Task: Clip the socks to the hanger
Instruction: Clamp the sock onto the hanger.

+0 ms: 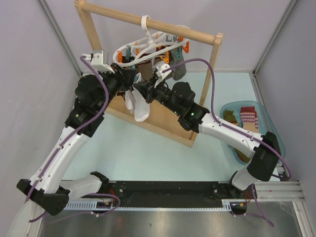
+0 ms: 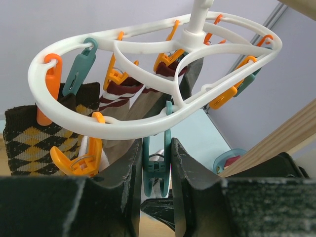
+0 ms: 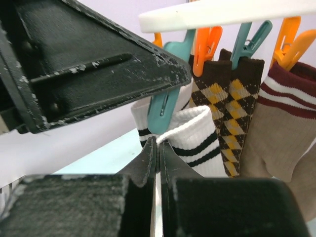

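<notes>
1. Near the far edge of the pale green table [image 1: 148, 153], toward its far-left corner: a tall wooden rack frame [image 1: 163, 25], with a white plastic hanger of looped oval rings [image 2: 123, 129] hooked over the top bar.
2. Strung along those rings: orange plastic clips [image 2: 49, 81] and teal ones, most hanging straight down.
3. Already pegged to the hanger, cuffs up: a brown argyle fabric sock [image 3: 222, 106] and, just beside it, a tan sock with a maroon-and-white striped cuff [image 3: 276, 138].
4. Clamped with the left pincer [image 2: 156, 150] on a teal plastic clip [image 2: 156, 173] at the hanger's near rim — one black finger pressed against each side of it.
5. Pinched tight with the right pincer [image 3: 157, 148], fingers together, on the cuff edge of a white ribbed sock with dark stripes [image 3: 195, 140]; cuff held just under the tip of that same teal clip, touching or just apart — cannot tell which.
6. Seen from overhead, dangling below both pincers in front of the rack's wooden base: the rest of the white sock.
7. Against the right edge of the table: a translucent blue plastic basket [image 1: 264, 121] with more socks inside, among them a red-and-white striped sock [image 1: 249, 117].
</notes>
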`<state>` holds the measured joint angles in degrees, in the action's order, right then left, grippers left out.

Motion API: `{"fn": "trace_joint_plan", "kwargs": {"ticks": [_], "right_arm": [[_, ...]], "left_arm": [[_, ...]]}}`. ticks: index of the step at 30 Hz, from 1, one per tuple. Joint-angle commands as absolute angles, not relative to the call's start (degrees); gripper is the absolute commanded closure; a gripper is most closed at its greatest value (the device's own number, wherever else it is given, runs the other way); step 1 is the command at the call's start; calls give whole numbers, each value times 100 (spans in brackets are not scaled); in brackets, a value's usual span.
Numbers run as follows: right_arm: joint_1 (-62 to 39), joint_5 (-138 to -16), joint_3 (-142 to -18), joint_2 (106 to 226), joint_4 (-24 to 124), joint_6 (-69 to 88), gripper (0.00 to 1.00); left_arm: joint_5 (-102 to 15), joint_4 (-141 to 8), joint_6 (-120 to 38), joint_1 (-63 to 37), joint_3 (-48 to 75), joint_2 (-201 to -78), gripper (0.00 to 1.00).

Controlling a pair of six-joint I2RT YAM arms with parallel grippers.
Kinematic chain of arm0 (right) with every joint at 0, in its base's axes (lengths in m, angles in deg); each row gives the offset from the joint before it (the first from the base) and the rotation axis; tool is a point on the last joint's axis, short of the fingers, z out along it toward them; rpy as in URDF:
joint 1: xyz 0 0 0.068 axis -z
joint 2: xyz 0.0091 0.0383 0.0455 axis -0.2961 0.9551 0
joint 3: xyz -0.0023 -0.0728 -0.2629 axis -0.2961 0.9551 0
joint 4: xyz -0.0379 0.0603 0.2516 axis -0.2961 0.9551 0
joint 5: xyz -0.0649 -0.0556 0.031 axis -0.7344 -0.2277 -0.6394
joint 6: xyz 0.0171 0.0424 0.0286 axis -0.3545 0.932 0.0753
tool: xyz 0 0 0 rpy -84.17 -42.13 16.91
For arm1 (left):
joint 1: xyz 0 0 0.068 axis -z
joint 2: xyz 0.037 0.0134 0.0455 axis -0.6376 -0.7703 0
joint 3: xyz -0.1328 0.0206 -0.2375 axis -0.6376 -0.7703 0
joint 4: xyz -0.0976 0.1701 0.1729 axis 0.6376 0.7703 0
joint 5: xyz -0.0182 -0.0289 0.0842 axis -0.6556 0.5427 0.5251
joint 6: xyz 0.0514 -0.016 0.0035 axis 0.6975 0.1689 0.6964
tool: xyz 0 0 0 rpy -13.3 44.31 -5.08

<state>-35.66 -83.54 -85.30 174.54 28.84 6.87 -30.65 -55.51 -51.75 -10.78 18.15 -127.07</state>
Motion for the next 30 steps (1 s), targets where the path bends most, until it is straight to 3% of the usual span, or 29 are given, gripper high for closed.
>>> {"fn": "trace_joint_plan", "kwargs": {"ticks": [1,30], "right_arm": [[-3560,-8148,-8809,17360,2692,811,100],[-3375,-7595,-8827,17158,2842,1277,100]], "left_arm": [[-2965,-5374,-4950,-1035,1662,-12587,100],[-2982,-5761,-4502,-1035,1451,-12429,99]]}}
